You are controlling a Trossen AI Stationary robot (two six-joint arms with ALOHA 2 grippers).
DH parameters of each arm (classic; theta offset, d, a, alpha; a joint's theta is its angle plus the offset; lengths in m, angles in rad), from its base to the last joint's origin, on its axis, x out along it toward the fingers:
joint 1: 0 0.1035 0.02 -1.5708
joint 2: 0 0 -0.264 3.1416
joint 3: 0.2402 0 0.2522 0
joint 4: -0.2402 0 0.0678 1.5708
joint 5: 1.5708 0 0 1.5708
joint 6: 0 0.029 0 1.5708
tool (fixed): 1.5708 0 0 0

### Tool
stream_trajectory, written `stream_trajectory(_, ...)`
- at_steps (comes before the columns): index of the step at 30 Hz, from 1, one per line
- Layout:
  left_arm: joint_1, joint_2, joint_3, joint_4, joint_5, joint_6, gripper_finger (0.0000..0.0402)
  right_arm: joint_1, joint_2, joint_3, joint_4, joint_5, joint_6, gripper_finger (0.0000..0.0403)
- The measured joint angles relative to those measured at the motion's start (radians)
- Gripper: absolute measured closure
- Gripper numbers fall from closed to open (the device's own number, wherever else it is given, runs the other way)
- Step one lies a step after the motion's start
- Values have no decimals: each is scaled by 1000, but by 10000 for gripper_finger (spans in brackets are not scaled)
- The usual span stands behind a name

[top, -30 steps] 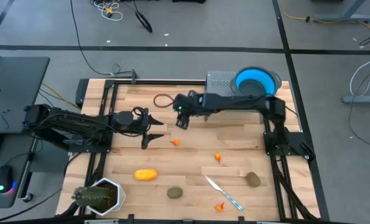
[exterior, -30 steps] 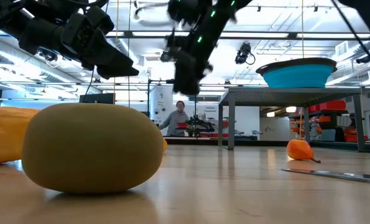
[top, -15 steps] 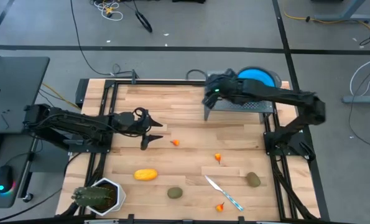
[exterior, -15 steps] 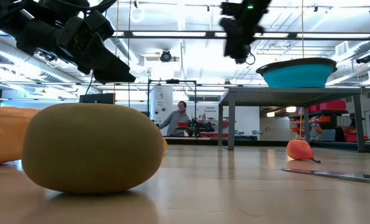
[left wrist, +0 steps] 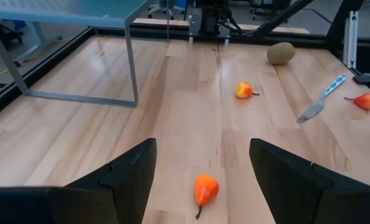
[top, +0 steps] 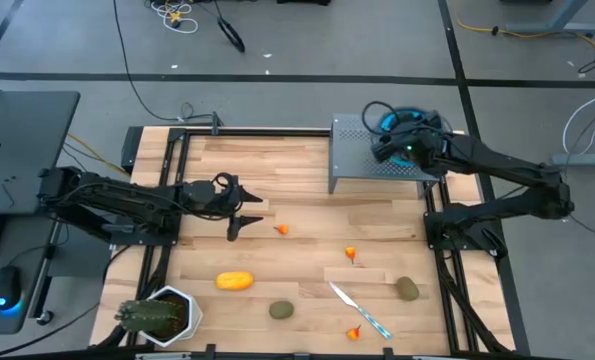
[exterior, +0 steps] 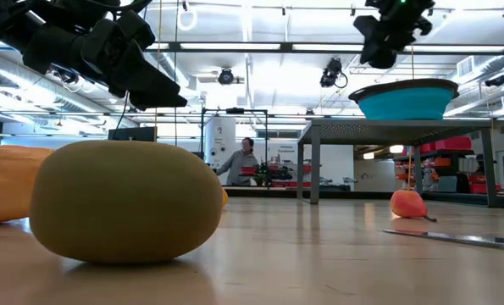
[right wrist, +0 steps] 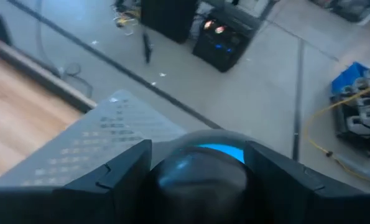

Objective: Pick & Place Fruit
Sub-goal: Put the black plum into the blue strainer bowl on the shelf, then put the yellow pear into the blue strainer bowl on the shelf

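Note:
My right gripper (top: pixel 397 146) hangs over the blue bowl (top: pixel 424 124) on the grey perforated stand (top: pixel 362 160) at the far right. It is shut on a dark round ball (right wrist: pixel 198 180). On the wood lie a yellow oblong fruit (top: pixel 234 282), two olive-brown ones (top: pixel 281 311) (top: pixel 407 290) and three orange-red bits (top: pixel 282 229) (top: pixel 352 253) (top: pixel 355 333). My left gripper (top: pixel 245 214) is open above the table's left middle, and the nearest orange bit (left wrist: pixel 204 190) lies just ahead of it. My right gripper pinches the dark ball between its two fingers (right wrist: pixel 125 177), one on each side of the ball (right wrist: pixel 166 177). The fingers slant downward. The ball is lifted clear, above the blue bowl (right wrist: pixel 222 152) and the stand.
A slim knife with a light-blue handle (top: pixel 359 311) lies near the front edge between the fruit. A spiky green plant in a white pot (top: pixel 159 316) stands at the front left corner. Black frame rails run along the table's sides.
My right gripper has swung from above the table's middle toward the far right corner. It has risen and rolled its wrist, and now hangs over the blue bowl with the dark ball still between its fingers.

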Motion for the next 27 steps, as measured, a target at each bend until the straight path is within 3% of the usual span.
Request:
stream_trajectory(4,0,0,0,0,0,8,136,-39,-22,-36,-4,50,-30,147)
stream_trajectory(10,0,0,0,0,0,7,136,-100,-22,-67,-2,33,-61,141)
stream_trajectory(22,0,0,0,-1,3,9,136,-125,-22,-81,36,47,-66,71)
stream_trajectory(24,0,0,0,-1,3,8,136,-113,-22,-81,70,22,-70,69)
stream_trajectory(27,0,0,0,-2,3,9,136,-81,-25,-81,132,-107,-85,69)
